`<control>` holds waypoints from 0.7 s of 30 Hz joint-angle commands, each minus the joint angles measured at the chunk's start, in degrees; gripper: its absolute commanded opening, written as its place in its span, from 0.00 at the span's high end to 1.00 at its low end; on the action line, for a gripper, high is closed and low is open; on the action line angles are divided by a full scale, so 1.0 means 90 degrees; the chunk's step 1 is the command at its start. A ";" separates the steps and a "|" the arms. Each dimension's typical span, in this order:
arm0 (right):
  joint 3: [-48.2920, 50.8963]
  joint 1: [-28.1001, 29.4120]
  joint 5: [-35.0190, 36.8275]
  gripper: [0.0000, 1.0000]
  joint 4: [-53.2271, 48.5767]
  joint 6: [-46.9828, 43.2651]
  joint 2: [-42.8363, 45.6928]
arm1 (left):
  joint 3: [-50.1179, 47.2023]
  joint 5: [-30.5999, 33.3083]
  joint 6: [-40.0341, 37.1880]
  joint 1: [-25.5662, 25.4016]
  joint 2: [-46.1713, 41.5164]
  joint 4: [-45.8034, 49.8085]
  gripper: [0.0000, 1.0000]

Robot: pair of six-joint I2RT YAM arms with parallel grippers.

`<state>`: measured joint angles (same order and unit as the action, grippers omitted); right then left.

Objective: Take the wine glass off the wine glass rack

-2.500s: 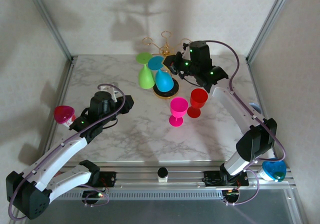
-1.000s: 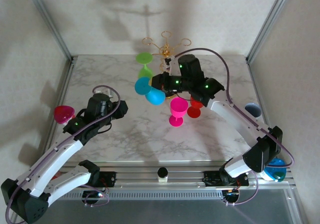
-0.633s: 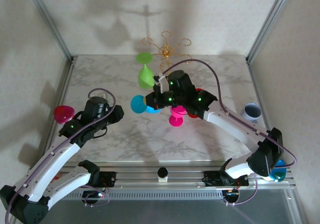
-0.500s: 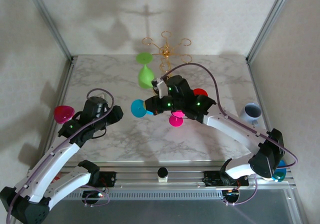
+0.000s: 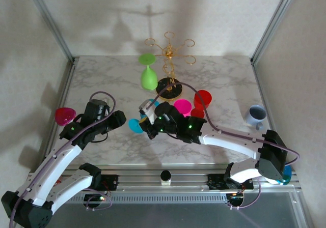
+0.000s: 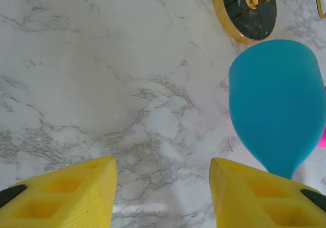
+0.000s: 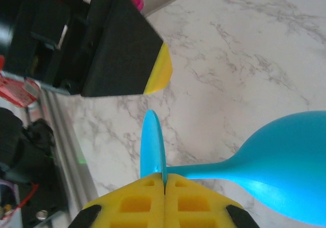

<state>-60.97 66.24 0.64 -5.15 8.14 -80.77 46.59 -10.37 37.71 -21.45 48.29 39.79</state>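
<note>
In the top view, the right hand [image 5: 148, 124] covers most of the blue wine glass [image 5: 135, 125]; only the foot projects to the left. In the left wrist view, the bowl is cut off at the right edge and its narrow end passes behind a yellow finger [image 6: 260, 197]. In the right wrist view, the bowl is cut off at the lower right corner.

The right hand is closed on the glass, with both yellow pads [image 7: 130, 205] pressed together on the rim of the foot disc, which shows edge-on. The glass lies on its side, off the wine glass rack [image 5: 170, 50], in front of the rack base [image 5: 169, 88] and between the two hands. You cannot tell whether it touches the worktop [image 5: 102, 80].

The left hand [image 6: 163, 187] is half open and holds nothing.

A green glass [image 5: 147, 74] hangs bowl-down from one rack arm. A pink glass [image 5: 182, 107] and a red glass [image 5: 202, 100] stand mouth-up near the base. A grey-blue mug [image 5: 253, 114] sits by the right edge; its contents cannot be made out.

The rack is thin gold wire with looped ends on a round black, gold-rimmed base. The worktop is white with grey marble veining. The glasses are opaque and matte.
</note>
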 commanded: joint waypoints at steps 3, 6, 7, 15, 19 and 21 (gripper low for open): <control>0.0473 0.0534 0.1519 1.00 0.0981 -0.1102 0.0030 | -0.0050 -0.0382 -0.0020 0.0089 0.0091 0.0230 0.48; 0.0776 0.0798 0.2219 1.00 0.1413 -0.1454 -0.0065 | -0.0058 -0.0537 -0.0047 0.0098 0.0131 0.0239 0.48; 0.0873 0.0886 0.2470 1.00 0.1567 -0.1575 -0.0113 | -0.0054 -0.0600 -0.0055 0.0098 0.0146 0.0243 0.48; 0.1130 0.1429 0.3989 1.00 0.2464 -0.2335 -0.0738 | -0.0030 -0.1096 -0.0065 0.0108 0.0348 0.0274 0.47; 0.1188 0.1698 0.4568 1.00 0.3039 -0.2746 -0.1075 | -0.0067 -0.1350 -0.0061 0.0108 0.0366 0.0278 0.47; 0.1165 0.1764 0.4734 1.00 0.3227 -0.2852 -0.1213 | -0.0105 -0.1496 -0.0040 0.0108 0.0371 0.0245 0.47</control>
<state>-50.87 80.88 36.64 17.23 -13.89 -90.43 46.37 -20.60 37.69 -21.10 51.66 40.86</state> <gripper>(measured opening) 0.049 0.532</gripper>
